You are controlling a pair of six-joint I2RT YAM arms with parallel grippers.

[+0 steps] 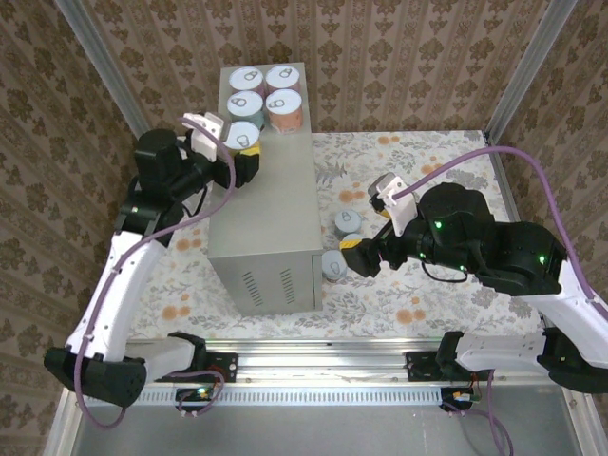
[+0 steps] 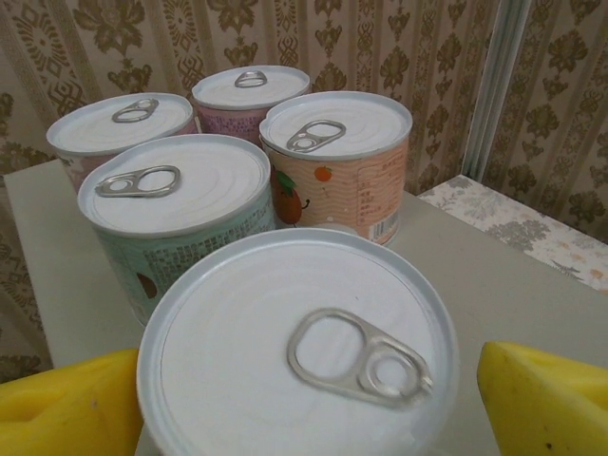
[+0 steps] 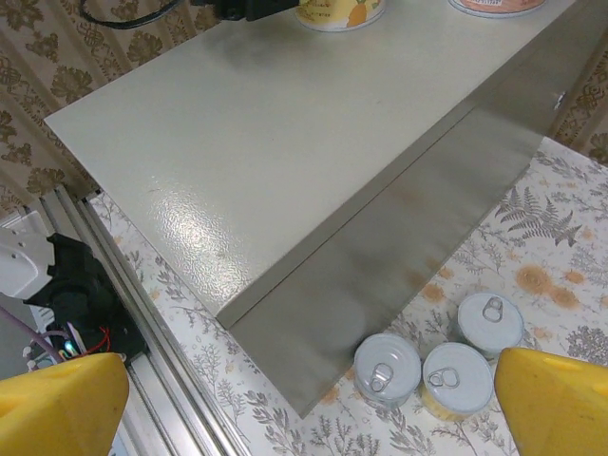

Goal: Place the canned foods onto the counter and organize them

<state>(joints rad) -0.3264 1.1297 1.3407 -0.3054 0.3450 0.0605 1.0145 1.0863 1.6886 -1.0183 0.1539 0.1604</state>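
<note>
- counter [image 1: 271,214], a tall grey-beige metal box with a flat matte top and vent slots on its near face, is carrying five canned foods at its far end; all are standing upright
- four of them are sitting in a tight two-by-two block: teal-label can [image 2: 176,204] and orange-label can [image 2: 337,161], which has a fruit drawing, in the nearer row; pale-label can [image 2: 119,128] and pink-label can [image 2: 252,95] behind
- fifth can [image 2: 299,351] is standing just on the near side of that block; its label is hiding below the lid in the left wrist view
- left gripper [image 2: 306,404] is straddling the fifth can with one of its yellow pads [image 2: 541,399] on each side; jaws are standing released, and a gap is showing on the right side; the left pad may be brushing the can wall, hard to tell
- three floor cans [image 3: 387,366] are sitting clustered on the floral floor surface [image 1: 427,161], just beside the counter's right wall
- right gripper [image 3: 306,404] is hanging above those three; jaws are spreading wide and gripping nothing
- count: five on the counter, three on the floor, eight in all
- every can is showing as a short cylinder with a white lid and a metal pull-tab ring; labels are looking like printed paper
</note>
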